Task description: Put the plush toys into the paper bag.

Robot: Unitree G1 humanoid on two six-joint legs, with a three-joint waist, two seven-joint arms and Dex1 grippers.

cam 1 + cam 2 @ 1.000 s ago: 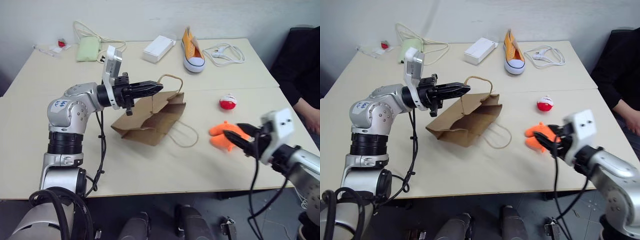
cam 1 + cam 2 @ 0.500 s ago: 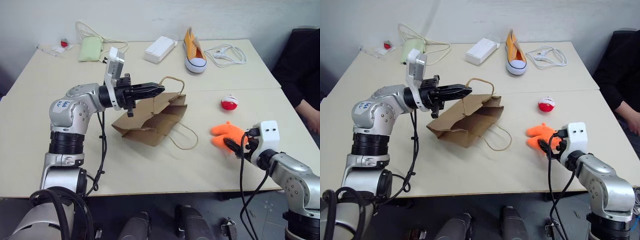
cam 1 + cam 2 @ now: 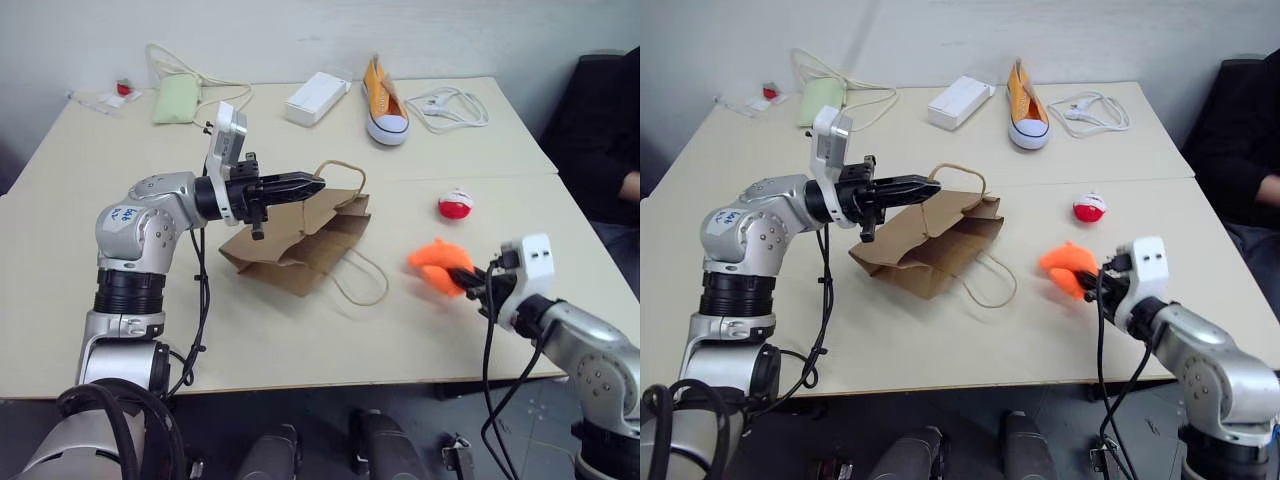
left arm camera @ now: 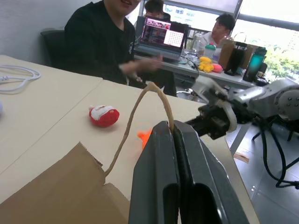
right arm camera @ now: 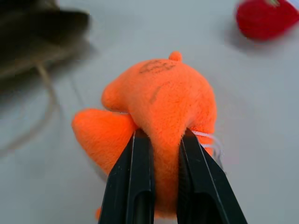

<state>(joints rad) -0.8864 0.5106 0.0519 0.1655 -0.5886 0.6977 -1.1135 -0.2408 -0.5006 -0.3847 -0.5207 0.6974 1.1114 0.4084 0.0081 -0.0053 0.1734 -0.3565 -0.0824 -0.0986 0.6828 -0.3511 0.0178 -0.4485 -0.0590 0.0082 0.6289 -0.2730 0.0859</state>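
The right gripper (image 5: 159, 140) pinches the orange plush toy (image 5: 161, 100); the left gripper (image 3: 312, 184) is clamped on the paper bag's (image 3: 290, 245) handle (image 3: 343, 166).

This is an open-plan office used as a robot test room. The pale beige laminate worktop (image 3: 330, 330) is two plain desks pushed together, standing against a bare light-grey wall (image 3: 300, 35). Beyond the worktop, a person in a black top (image 4: 100, 42) sits on a dark office chair (image 4: 51, 44). Behind that person stands a desk with an open laptop showing a lit screen (image 4: 161, 37), drink bottles (image 4: 254, 63) and a second seated person (image 4: 224, 28). Large bright windows (image 4: 266, 28) run behind that desk, over a grey floor (image 4: 275, 158).
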